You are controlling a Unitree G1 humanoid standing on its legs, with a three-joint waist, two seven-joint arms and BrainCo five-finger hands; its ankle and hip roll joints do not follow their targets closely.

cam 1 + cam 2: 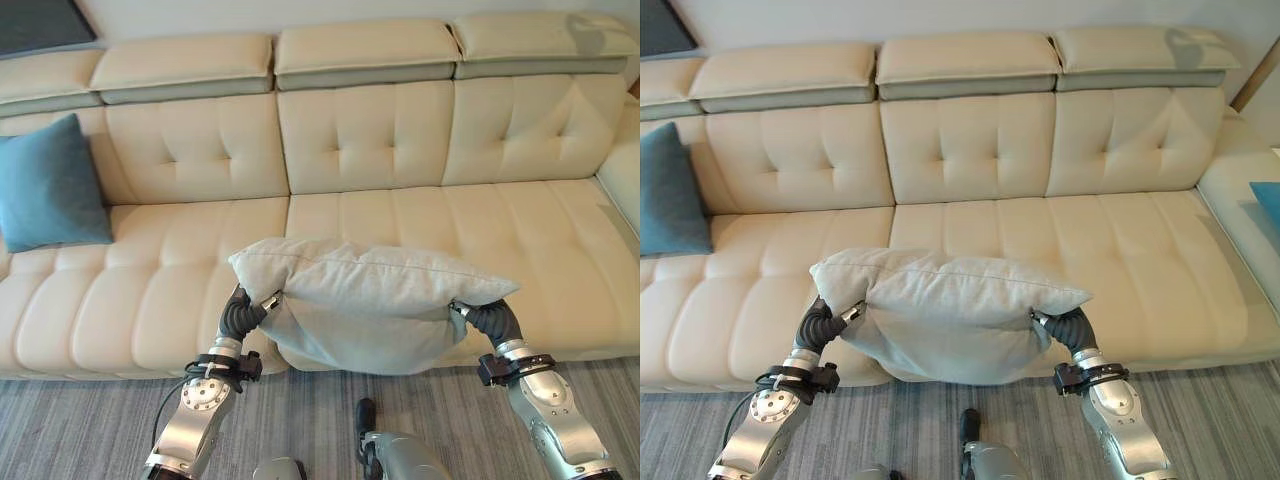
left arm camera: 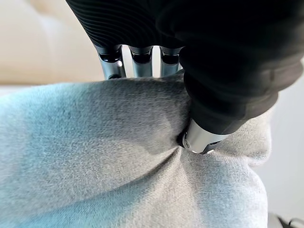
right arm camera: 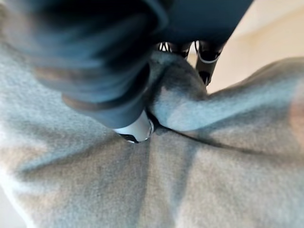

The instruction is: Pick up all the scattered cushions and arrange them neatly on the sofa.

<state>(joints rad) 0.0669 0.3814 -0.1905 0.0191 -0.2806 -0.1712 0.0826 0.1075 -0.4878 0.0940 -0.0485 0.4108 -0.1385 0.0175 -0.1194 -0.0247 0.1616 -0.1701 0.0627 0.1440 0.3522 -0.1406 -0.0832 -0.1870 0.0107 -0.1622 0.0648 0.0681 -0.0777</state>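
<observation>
A light grey cushion (image 1: 370,300) hangs between my two hands over the front edge of the cream sofa (image 1: 170,290). My left hand (image 1: 243,313) grips its left end; in the left wrist view the thumb (image 2: 202,137) digs into the cloth (image 2: 95,156) with the fingers behind it. My right hand (image 1: 492,322) pinches the right end the same way, its thumb (image 3: 137,129) sunk in a fold of the cushion (image 3: 213,166). A teal cushion (image 1: 50,185) leans upright against the sofa back at the far left.
The sofa's middle and right seats (image 1: 500,230) lie bare behind the held cushion. Another teal cushion (image 1: 1265,205) rests on the sofa's side section at the far right. A grey striped carpet (image 1: 80,420) lies in front of the sofa.
</observation>
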